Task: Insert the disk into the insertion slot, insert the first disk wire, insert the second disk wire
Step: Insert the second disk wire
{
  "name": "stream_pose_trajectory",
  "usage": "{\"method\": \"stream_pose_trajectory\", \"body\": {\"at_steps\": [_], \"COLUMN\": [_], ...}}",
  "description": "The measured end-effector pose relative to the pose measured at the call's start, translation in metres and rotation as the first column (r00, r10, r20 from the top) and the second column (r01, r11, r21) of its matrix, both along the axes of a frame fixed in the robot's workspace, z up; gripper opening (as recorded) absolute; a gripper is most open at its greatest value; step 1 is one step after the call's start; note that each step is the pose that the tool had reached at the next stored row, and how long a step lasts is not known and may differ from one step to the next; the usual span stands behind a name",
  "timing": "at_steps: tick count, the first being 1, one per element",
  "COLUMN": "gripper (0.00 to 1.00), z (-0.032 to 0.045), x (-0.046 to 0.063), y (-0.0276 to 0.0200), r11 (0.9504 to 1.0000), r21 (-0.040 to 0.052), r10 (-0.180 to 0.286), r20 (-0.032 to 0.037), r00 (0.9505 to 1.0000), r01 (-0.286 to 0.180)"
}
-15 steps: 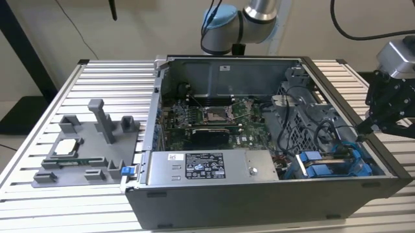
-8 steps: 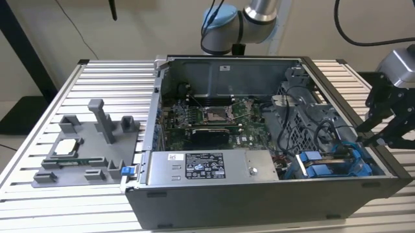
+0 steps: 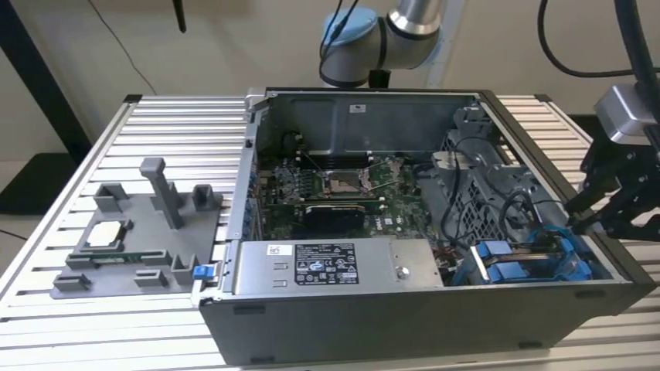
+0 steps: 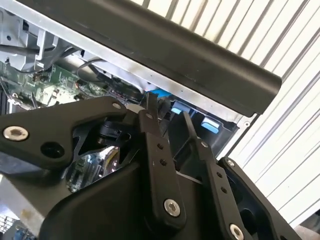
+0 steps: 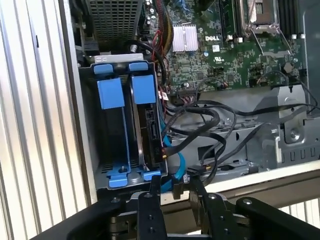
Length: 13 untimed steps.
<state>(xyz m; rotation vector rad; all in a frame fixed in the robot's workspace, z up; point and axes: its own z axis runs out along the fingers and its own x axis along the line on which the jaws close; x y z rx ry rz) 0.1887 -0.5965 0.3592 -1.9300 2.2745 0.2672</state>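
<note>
Black two-fingered gripper point(image 5: 174, 186), fingers parted with nothing visibly clamped, hung at the rim of the open grey metal computer case point(image 3: 413, 317). Just beyond it ran a blue flat cable point(image 5: 179, 167). The flat rectangular disk point(image 5: 151, 131), in its blue plastic carrier, sat inside the dark perforated, blue-railed insertion slot point(image 5: 87, 125). Farther back lay the green motherboard point(image 5: 225, 45).
</note>
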Motion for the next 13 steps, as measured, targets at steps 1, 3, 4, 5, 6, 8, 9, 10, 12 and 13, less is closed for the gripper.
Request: {"method": "stream_pose_trajectory", "body": {"at_steps": [1,3,4,5,6,8,9,10,12,13], "gripper": [1.0,1.0,1.0,1.0,1.0,0.0,0.0,0.0,0.0,0.0], "z": [-0.0013,-0.0029,-0.0032,-0.0032,-0.0032,-0.0033,-0.0034,-0.0036,-0.0038,-0.0039], "x": [0.0,0.0,0.0,0.0,0.0,0.0,0.0,0.0,0.0,0.0], "y": [0.0002,0.0005,0.0004,0.0004,0.0005,0.0005,0.0005,0.0005,0.0005,0.0005], "r11": [1.0,0.9999,0.9999,0.9999,0.9999,0.9998,0.9998,0.9998,0.9998,0.9998], "r21": [0.0004,0.0034,0.0053,0.0054,0.0055,0.0061,0.0069,0.0079,0.0103,0.0111], "r10": [-0.006,-0.014,-0.016,-0.016,-0.016,-0.016,-0.016,-0.016,-0.016,-0.016], "r20": [0.0,0.0,-0.0001,-0.0001,-0.0001,-0.0002,-0.0002,0.0001,0.0004,0.0005], "r00": [1.0,0.9999,0.9999,0.9999,0.9999,0.9999,0.9999,0.9999,0.9999,0.9999], "r01": [0.006,0.014,0.016,0.016,0.016,0.016,0.016,0.016,0.016,0.016]}}
